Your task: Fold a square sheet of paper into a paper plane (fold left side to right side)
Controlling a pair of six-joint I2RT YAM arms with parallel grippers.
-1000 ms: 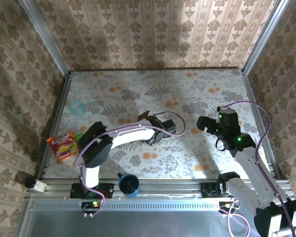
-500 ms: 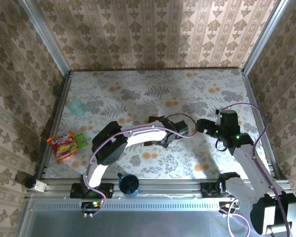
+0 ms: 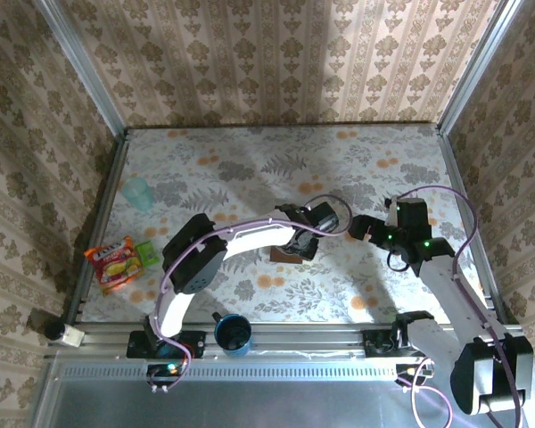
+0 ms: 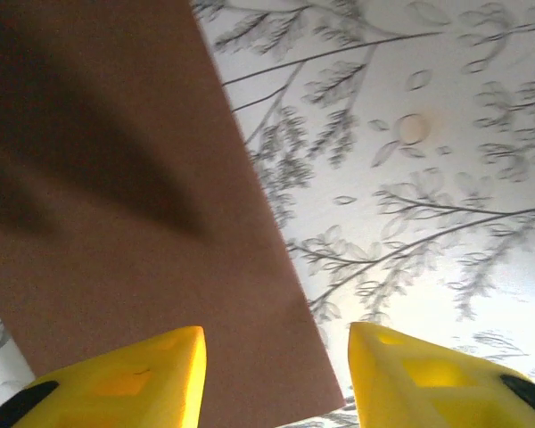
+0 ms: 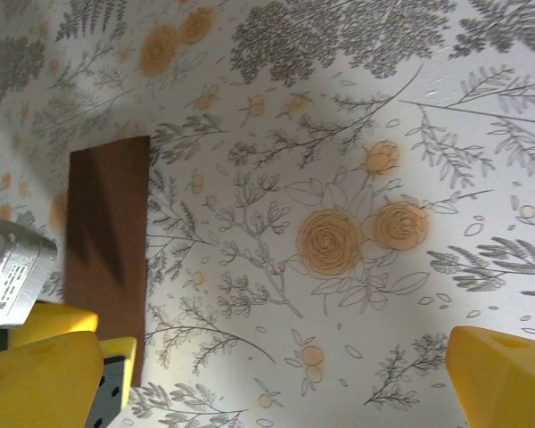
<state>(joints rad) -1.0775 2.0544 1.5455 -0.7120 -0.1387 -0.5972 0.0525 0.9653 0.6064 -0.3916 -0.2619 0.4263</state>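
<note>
Surface: floral tablecloth (image 3: 250, 160) walled in by patterned paper; flat, bare ground at the middle suits creasing.
Left gripper (image 4: 276, 357): fingers parted partway with nothing between them. It hangs low over the sheet's long edge, one finger above the paper and the other above bare cloth. This reads as a let-go pose, with the paper left to lie by itself.
Sheet of paper (image 4: 116, 205): flat near the table's middle, a narrow dark rectangle under the left gripper. By its shape, the left-to-right fold looks laid down.
Right gripper (image 5: 275, 343): spread wide and empty, just right of the sheet (image 5: 107, 259). Probably kept clear so as not to nudge the fold.
Further out: blue cup (image 3: 234, 332) at the near edge, orange snack packet (image 3: 113, 263) at the left edge, pale green cup (image 3: 138, 192) far left. All sit well apart from the folding.
</note>
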